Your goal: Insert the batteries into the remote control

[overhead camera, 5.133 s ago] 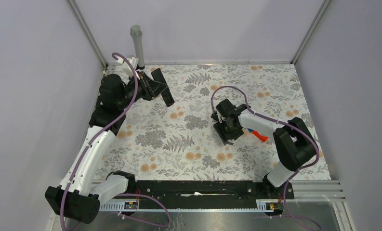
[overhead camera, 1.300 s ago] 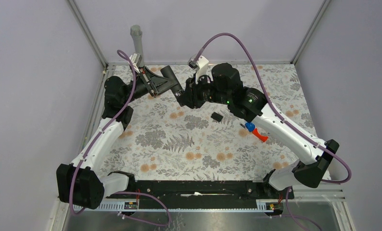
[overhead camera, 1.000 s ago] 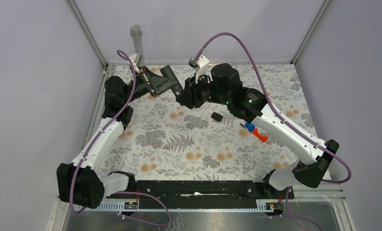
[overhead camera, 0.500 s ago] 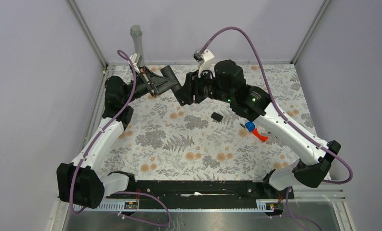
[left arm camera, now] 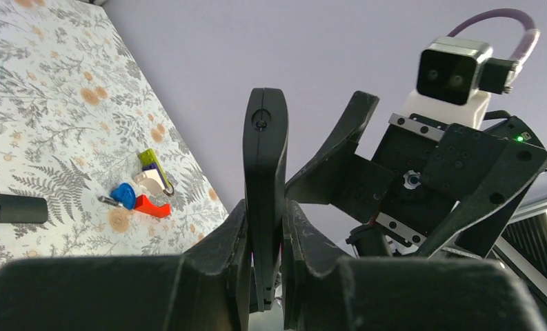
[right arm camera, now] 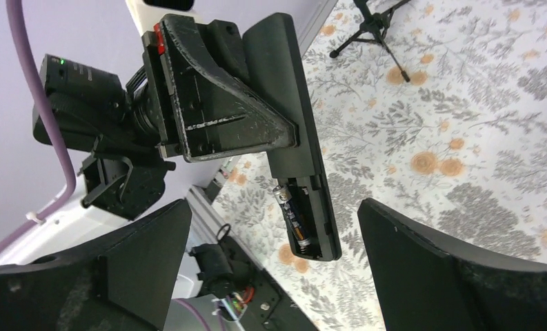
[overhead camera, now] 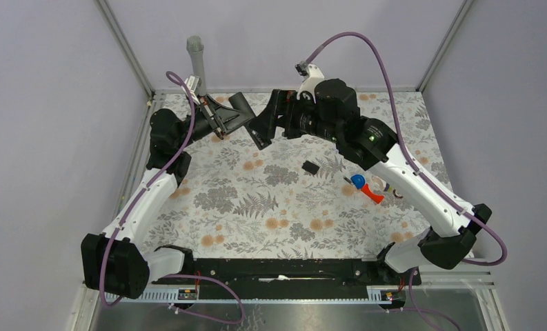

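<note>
Left pincer (left arm camera: 264, 219): gripping the remote control (right arm camera: 299, 160) (upper centre of frame)
Right pincer (right arm camera: 274, 221): gaping wide
Battery (right arm camera: 291, 217): lying inside its bay, print unreadable

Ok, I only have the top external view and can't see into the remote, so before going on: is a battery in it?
Observer: Yes, the right wrist view shows one battery seated in the open compartment of the remote control; the other half looks empty.
Operator: Is the right gripper holding anything?
Observer: No, the right gripper is wide open, gripping nothing.
Operator: And the left?
Observer: The left gripper is shut on the remote control, clamping it edge-on.
</note>
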Motion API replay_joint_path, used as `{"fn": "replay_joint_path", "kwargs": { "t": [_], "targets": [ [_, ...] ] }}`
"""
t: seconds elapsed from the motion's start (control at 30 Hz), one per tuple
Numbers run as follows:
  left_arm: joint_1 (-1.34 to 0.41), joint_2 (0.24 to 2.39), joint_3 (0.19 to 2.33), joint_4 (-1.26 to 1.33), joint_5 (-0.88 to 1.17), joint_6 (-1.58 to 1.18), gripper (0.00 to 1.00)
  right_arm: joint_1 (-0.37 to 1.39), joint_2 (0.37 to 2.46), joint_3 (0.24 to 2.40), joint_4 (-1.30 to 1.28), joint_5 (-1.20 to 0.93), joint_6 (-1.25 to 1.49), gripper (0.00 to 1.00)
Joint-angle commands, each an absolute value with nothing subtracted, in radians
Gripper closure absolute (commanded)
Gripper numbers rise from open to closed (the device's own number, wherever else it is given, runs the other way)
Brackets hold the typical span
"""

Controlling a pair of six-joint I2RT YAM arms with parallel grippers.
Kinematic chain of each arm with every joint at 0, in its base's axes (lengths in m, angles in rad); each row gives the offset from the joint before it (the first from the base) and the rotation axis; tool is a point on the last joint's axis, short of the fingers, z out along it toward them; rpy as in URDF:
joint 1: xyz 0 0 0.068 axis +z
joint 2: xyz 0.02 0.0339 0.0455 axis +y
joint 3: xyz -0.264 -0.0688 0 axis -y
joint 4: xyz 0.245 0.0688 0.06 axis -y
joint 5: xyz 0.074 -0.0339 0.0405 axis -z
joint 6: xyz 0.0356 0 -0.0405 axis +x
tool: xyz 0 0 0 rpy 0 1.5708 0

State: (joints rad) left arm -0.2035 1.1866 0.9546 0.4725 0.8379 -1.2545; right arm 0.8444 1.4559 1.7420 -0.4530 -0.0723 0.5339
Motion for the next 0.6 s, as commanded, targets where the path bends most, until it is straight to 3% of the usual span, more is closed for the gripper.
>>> {"fn": "replay_joint_path", "kwargs": {
  "t": [0.0, 0.57],
  "targets": [
    [-0.198, 1.164, 0.982, 0.548, 0.777, -1.224, 1.0, 0.814, 1.445, 1.71, -0.378, -0.146, 0.714, 0.0],
    [-0.198, 1.138, 0.973, 0.628, 0.721, -1.222, 1.0, 0.733, 1.479, 1.59, -0.215, -0.33, 0.998, 0.01]
  ]
}}
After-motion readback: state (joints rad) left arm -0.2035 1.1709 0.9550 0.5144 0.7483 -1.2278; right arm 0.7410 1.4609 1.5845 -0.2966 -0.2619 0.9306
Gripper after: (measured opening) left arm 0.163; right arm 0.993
